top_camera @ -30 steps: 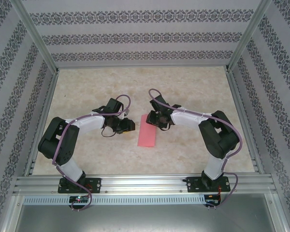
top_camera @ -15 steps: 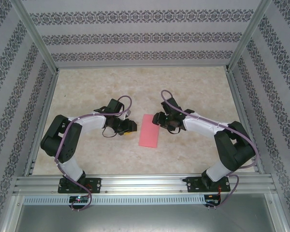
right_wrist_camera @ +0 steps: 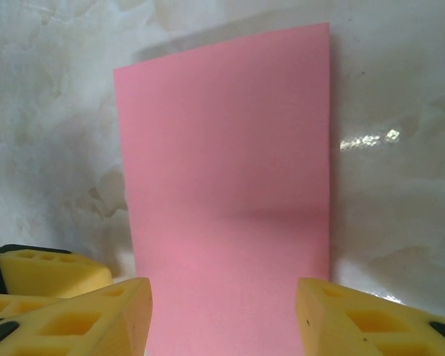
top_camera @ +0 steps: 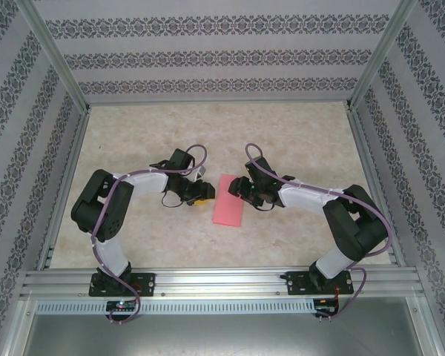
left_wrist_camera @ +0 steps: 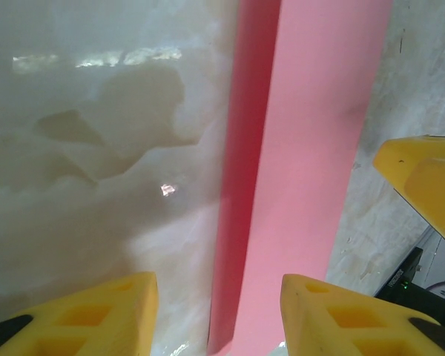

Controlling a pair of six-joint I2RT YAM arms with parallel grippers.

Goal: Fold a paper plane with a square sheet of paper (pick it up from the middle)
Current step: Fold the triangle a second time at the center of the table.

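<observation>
The pink-red paper sheet [top_camera: 228, 202], creased to a rectangle, is lying mid-worktop [top_camera: 282, 133]. Left pincer [top_camera: 199, 196] and right pincer [top_camera: 240, 188] are flanking it, both released, jaws apart. Judgement: half-fold done; the next crease is calling for a clean edge pickup.

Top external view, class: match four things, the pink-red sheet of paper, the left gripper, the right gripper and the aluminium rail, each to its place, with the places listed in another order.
Things:
1. thin pink-red sheet of paper
2. left gripper, with yellow fingers
3. right gripper, with yellow fingers
4. long aluminium rail

Places:
A. along the near edge of the marble-look table
B. by the paper's right edge
C. flat on the table, between the two grippers
D. by the paper's left edge

Pairs: 1-C; 2-D; 3-B; 4-A
</observation>
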